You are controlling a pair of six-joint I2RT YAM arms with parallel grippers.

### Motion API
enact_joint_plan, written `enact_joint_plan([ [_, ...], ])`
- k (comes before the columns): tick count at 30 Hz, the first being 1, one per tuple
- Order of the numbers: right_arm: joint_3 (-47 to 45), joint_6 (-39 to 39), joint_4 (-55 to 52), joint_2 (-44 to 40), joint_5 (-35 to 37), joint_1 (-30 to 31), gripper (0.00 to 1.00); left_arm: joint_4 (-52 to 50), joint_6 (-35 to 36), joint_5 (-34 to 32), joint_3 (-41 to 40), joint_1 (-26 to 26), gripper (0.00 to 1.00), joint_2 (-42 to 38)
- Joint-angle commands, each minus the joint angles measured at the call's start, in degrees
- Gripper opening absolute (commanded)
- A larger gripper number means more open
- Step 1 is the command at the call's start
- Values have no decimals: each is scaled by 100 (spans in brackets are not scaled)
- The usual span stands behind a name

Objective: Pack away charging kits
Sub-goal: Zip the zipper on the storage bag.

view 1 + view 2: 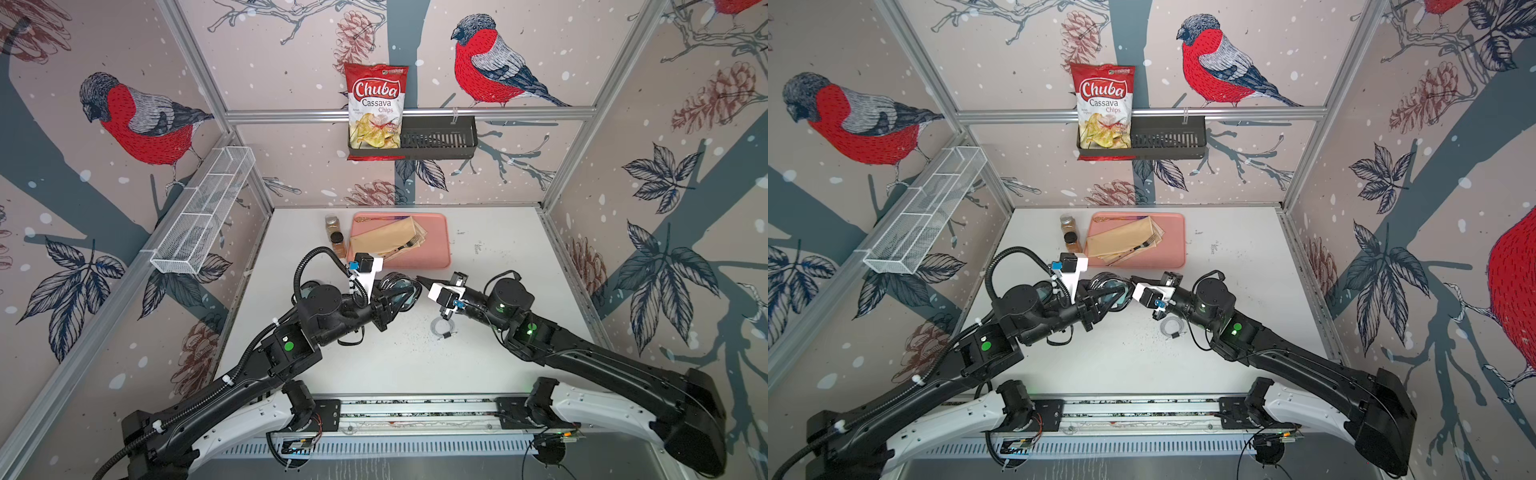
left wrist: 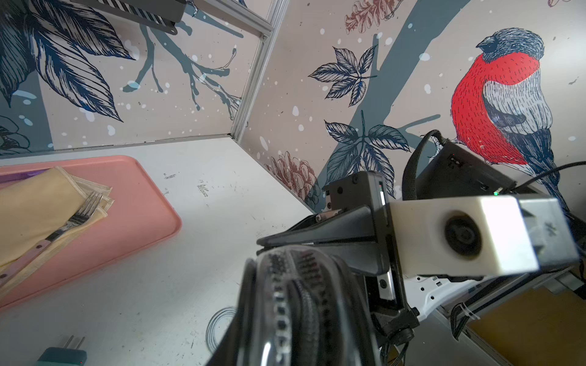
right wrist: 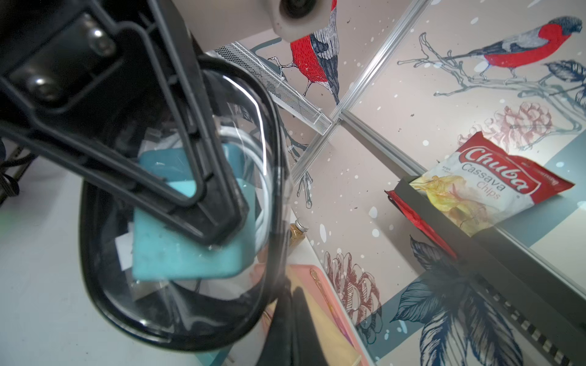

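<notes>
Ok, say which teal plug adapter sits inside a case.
The teal cube adapter inside the black oval clear-lidded case; the other adapter lies bare on the white table.

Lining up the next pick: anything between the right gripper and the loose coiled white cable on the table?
Nothing visible. The coiled white cable lies on bare table by the right wrist; the right gripper, shut, points at the clear-lidded case the left gripper holds.
</notes>
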Motion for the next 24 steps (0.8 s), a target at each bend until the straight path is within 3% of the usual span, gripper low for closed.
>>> enact_joint_plan([
  [1,142,-498,379,-51,-247,-7,0,-831,55,433,16,-7,0,125],
  [6,511,-1090,-162,68,-220,-8,0,-932,92,495,59,-14,0,278],
  [11,816,-1195,-337,143,-118,-28,1,-939,94,477,-20,-7,0,334],
  [13,820,-1017,-271,128,-127,-21,17,-924,31,193,-129,-7,0,209],
  [17,497,-559,-90,10,-237,-19,40,-687,-236,-951,-532,4,0,-329],
  [21,1,-328,-137,-187,-300,-12,47,-826,-462,-1986,-750,313,0,-862],
  [24,-484,42,93,-449,-115,-21,50,-856,-653,-2221,-967,902,0,-1255],
])
